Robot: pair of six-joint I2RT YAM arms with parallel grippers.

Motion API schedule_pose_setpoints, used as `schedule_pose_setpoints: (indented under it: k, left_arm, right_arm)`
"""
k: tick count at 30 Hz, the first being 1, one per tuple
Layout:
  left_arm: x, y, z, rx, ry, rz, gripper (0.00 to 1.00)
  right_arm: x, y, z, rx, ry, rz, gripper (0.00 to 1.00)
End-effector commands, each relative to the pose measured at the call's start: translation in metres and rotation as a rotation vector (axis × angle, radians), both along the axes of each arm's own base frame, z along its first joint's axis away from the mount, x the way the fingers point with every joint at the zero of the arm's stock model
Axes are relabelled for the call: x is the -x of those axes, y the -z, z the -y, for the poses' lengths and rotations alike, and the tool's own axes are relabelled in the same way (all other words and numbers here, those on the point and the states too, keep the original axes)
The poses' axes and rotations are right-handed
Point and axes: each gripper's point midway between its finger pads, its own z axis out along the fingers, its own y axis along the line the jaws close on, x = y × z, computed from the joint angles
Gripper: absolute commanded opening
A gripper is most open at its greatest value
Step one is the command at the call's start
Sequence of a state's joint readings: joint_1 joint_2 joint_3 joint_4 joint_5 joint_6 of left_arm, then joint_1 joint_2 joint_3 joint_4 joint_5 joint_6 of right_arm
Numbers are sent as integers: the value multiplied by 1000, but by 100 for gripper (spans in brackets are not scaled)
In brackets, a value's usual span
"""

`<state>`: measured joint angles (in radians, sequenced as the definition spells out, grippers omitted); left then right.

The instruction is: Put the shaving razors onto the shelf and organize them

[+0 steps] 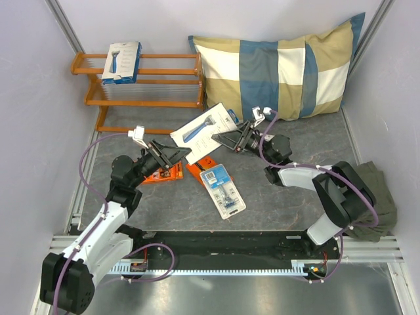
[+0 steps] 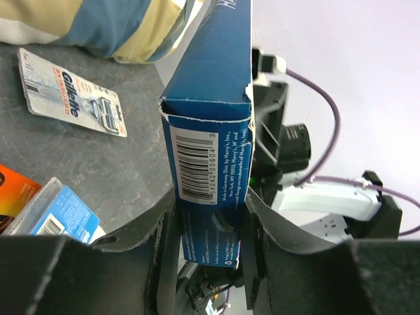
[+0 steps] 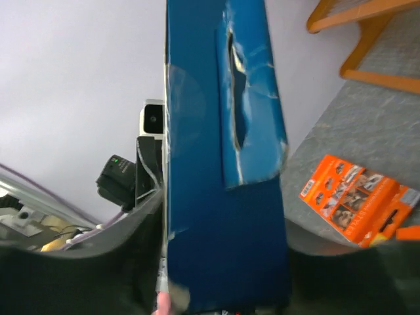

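A white razor box (image 1: 203, 131) with a blue razor pictured hangs above the table between both arms. My left gripper (image 1: 180, 155) is shut on its lower end; in the left wrist view the blue barcode edge (image 2: 210, 131) sits pinched between the left gripper's (image 2: 207, 243) fingers. My right gripper (image 1: 226, 139) is closing on the opposite end, the blue edge (image 3: 223, 197) filling the right gripper's (image 3: 223, 262) jaws. Another white box (image 1: 121, 62) stands on the top tier of the orange wooden shelf (image 1: 164, 69). A blue-carded blister pack (image 1: 223, 190) and two orange packs (image 1: 161, 175) (image 1: 200, 169) lie on the table.
A blue-and-beige checked pillow (image 1: 275, 69) leans at the back right beside the shelf. A green cloth (image 1: 380, 197) lies at the right edge. A Gillette blister pack (image 2: 72, 102) lies near the pillow in the left wrist view. Grey walls close in both sides.
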<state>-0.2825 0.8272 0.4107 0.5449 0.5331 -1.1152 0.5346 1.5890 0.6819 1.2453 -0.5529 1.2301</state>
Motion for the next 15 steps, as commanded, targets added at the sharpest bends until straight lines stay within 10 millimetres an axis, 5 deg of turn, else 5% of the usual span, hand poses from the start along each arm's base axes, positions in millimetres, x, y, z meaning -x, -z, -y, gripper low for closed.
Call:
schedule_pose_setpoints:
  k: [1,5,12,15]
  left_arm:
    - [14,-19,5,21,65,90,2]
    - [18,-17,8,-4,89,108,7]
    - [22,-17,7,-80,92,155,54]
    - [24,-16,5,-104,88,156,62]
  right_arm:
    - [17,-53,-2,-143,-85,180,48]
    - [13,-50,-9,-92,-109,180,36]
    - [15,-37,-20,16,-191,183,32]
    - [13,-33,-21,39,-219,176,32]
